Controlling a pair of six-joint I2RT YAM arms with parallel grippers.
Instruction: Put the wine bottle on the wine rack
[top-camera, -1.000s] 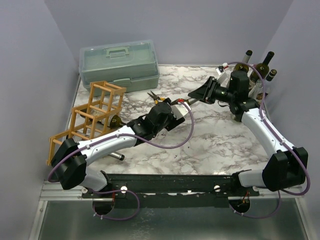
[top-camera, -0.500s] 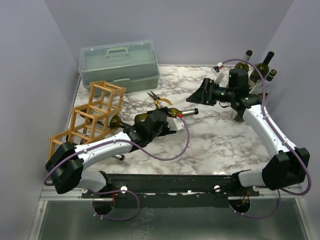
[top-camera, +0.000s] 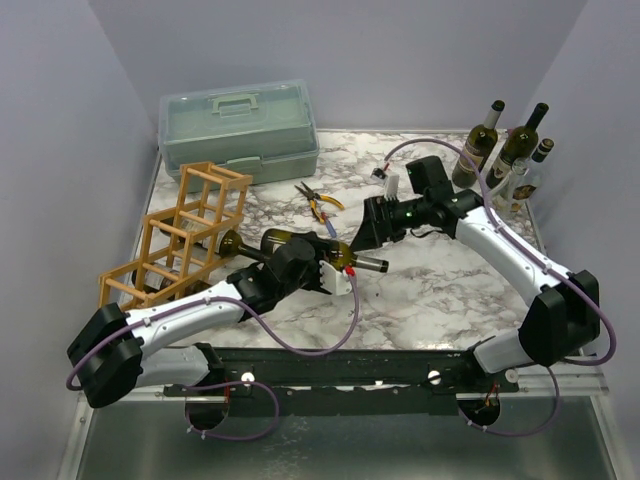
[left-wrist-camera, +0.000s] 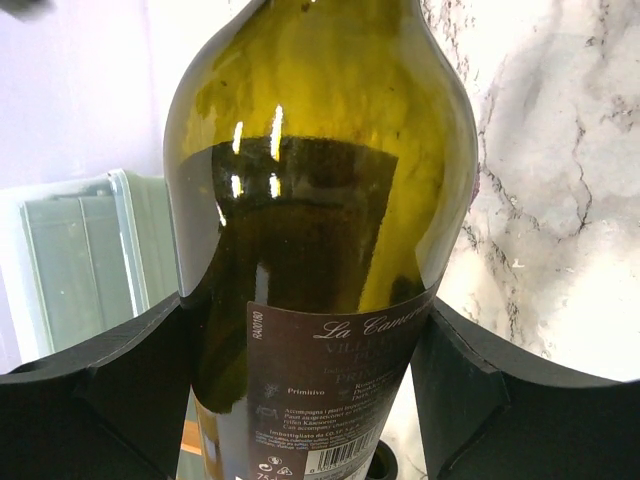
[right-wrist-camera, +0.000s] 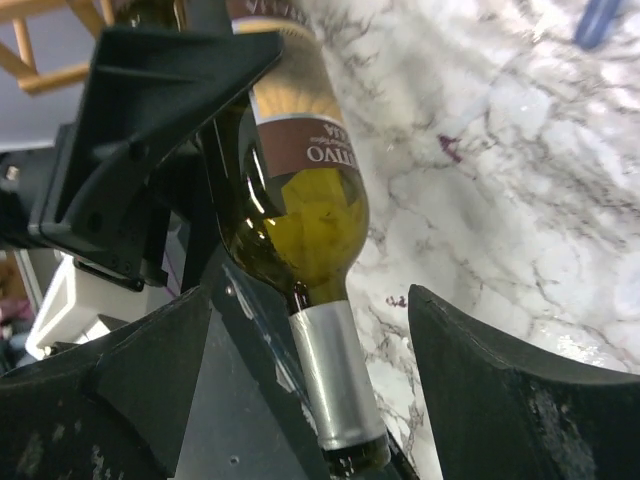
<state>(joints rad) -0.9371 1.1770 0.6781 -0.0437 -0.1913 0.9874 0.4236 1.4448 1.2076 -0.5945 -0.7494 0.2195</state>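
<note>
The wine bottle (top-camera: 345, 259) is olive green with a brown label and a silver foil neck (right-wrist-camera: 335, 390). It lies nearly level, low over the marble table, neck pointing right. My left gripper (top-camera: 318, 265) is shut on its body, and both black fingers (left-wrist-camera: 120, 370) press the glass at the label (left-wrist-camera: 330, 400). My right gripper (top-camera: 362, 243) stands open around the neck, with a gap on each side. The wine rack (top-camera: 185, 235), an orange-tan stick lattice, stands at the left, just beyond the bottle's base.
Another dark bottle (top-camera: 232, 243) lies in the rack, neck sticking out. A pale green toolbox (top-camera: 240, 125) sits at the back left, yellow-handled pliers (top-camera: 320, 200) in front of it. Four upright bottles (top-camera: 515, 150) stand at the back right corner.
The right gripper has opened and swung forward and left to the bottle's neck. The left arm has drawn back toward the near left, carrying the bottle with it.
</note>
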